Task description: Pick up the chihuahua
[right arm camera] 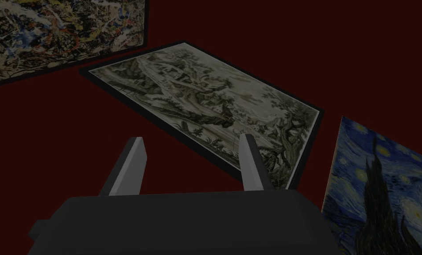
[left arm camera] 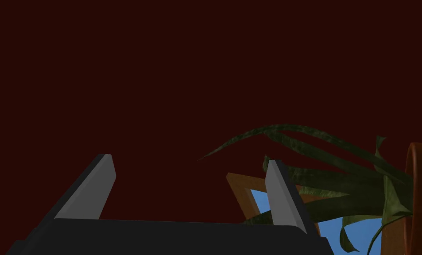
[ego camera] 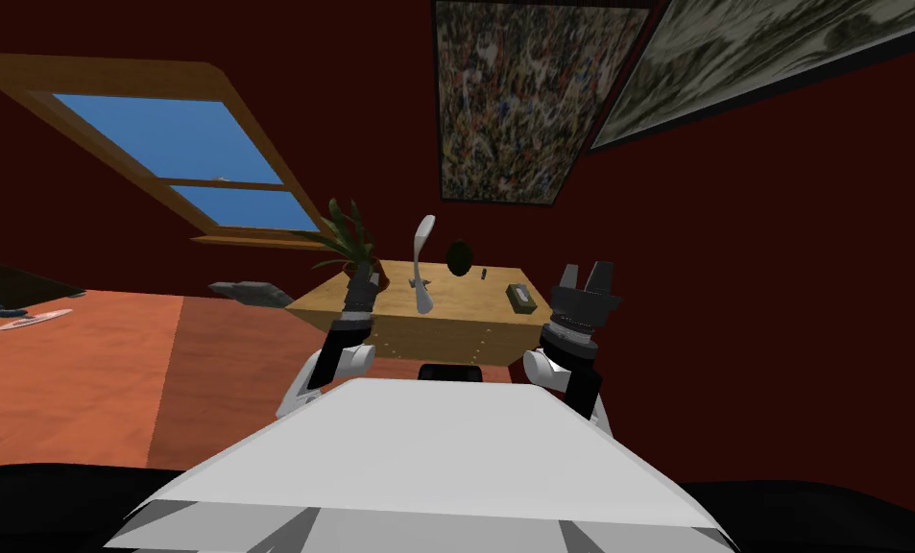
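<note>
Wooden table [ego camera: 474,305], one plant [ego camera: 349,235], one box [ego camera: 520,298]; left gripper [left arm camera: 188,160], right gripper [right arm camera: 192,138]: fingers wide.

I hold both grippers raised ahead of me, pointing up and forward. My left gripper [ego camera: 363,274] has its fingers spread apart, gripping nothing; my right gripper [ego camera: 585,276] is likewise spread and empty.
</note>
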Tool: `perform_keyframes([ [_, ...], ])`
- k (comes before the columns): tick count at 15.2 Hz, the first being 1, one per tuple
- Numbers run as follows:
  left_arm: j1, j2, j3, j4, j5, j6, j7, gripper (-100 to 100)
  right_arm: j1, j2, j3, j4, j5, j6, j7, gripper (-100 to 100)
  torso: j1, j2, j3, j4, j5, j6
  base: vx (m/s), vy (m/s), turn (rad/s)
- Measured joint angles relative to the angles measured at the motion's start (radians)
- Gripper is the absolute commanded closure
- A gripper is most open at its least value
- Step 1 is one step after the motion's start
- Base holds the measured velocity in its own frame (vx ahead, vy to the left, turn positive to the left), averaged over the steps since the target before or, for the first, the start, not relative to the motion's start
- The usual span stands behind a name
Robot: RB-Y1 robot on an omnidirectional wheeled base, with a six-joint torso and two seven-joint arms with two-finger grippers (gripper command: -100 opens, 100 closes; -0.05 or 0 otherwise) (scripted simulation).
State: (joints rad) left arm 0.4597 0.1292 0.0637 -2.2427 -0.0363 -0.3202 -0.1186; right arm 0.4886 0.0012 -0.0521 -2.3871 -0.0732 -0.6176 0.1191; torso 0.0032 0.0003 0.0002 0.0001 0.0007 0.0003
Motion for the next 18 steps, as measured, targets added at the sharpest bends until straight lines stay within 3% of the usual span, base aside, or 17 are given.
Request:
perform_keyframes([
  [6,-0.045,0.045,0.010,0.036,0.006,0.101,0.040,-100,0.000,0.000,0.000,0.000,0.000,0.000,0.000,0,0.000,0.000,0.000,0.000,0.000,0.000,-0.010,0.036,-0.106],
  [18,-0.146,0.100,0.030,0.108,0.015,0.329,0.117,-100,0.000,0.000,0.000,0.000,0.000,0.000,0.000,0,-0.001,0.000,0.000,0.000,0.000,0.000,-0.010,0.034,-0.097],
])
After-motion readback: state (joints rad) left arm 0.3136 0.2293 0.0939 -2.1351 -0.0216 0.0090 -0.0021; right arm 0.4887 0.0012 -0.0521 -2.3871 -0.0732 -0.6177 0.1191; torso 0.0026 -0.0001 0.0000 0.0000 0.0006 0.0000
